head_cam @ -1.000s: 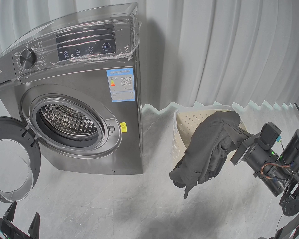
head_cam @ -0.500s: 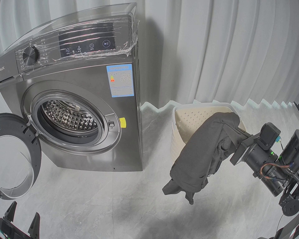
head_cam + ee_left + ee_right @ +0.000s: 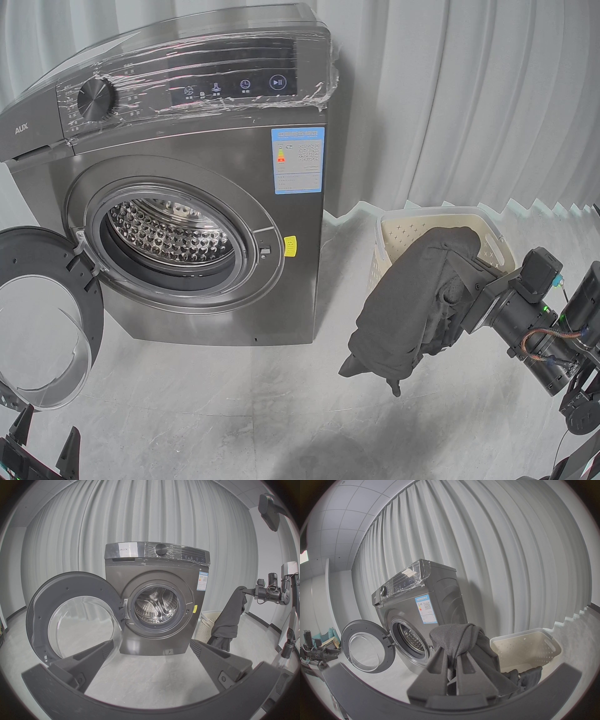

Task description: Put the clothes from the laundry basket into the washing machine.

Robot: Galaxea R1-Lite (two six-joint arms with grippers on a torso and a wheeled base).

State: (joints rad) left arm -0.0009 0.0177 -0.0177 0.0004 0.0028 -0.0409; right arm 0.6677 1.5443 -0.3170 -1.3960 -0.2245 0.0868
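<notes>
A dark grey garment [image 3: 412,300] hangs from my right gripper [image 3: 470,265], which is shut on its top fold [image 3: 459,639]. The cloth dangles in front of the cream laundry basket [image 3: 494,228], above the floor. The grey washing machine [image 3: 187,187] stands to the left with its drum [image 3: 169,234] exposed and its round door [image 3: 44,312] swung open to the left. My left gripper [image 3: 44,440] sits low at the bottom left, open with nothing between its fingers [image 3: 90,661]. From the left wrist view the garment [image 3: 229,620] hangs to the right of the machine [image 3: 156,598].
White curtains [image 3: 469,94] cover the wall behind the machine and basket. The open door juts out over the floor on the left. Bare grey floor [image 3: 250,400] stretches between the machine and the hanging garment.
The whole head view has shifted, so the machine and basket now sit further right in the picture. The garment stays hanging from the right gripper and swings slightly. The left gripper is unchanged.
</notes>
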